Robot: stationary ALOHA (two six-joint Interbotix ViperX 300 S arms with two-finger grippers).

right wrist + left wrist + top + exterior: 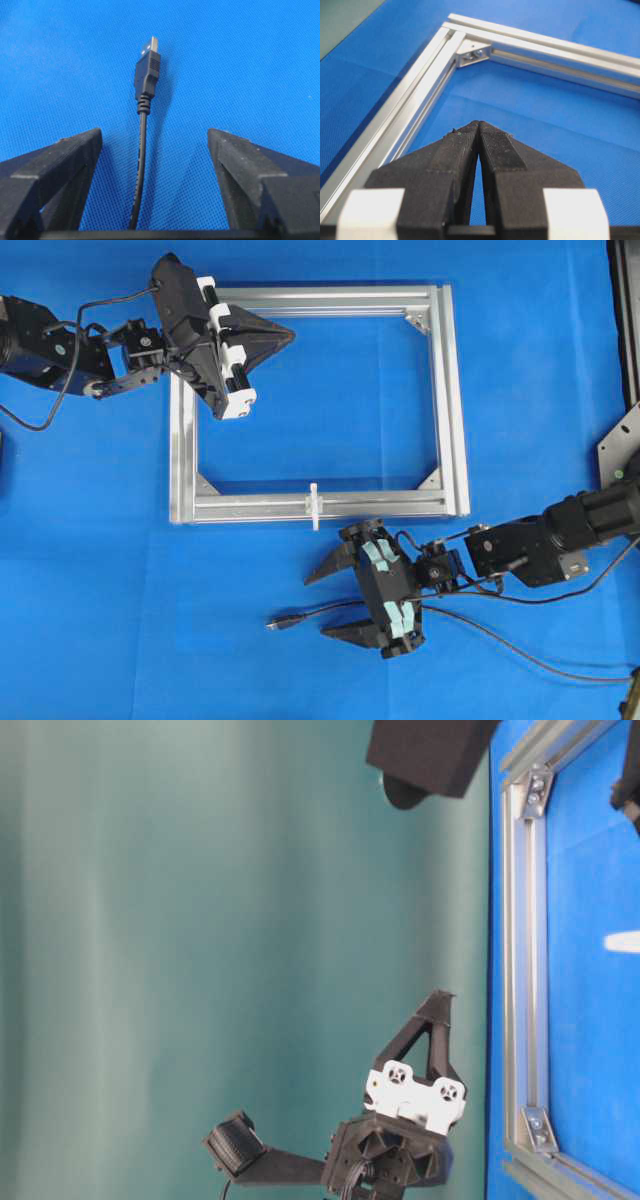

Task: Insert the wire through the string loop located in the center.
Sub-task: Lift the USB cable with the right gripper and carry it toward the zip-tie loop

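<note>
You had the right gripper point(325, 600) spread wide with the wire point(141, 150) lying untouched between its fingers — plug just ahead of the tips, string loop point(313, 505) off to the side — so closing squarely behind the plug looked best, the left gripper point(479, 125) being pinched empty.

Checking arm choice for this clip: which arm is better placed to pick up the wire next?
Right. Its open tool straddles the wire just behind the plug, near the string loop. The left tool is shut over the frame's far corner.

The wire point(143, 125) lies between the spread right gripper point(155, 145) fingers.
</note>
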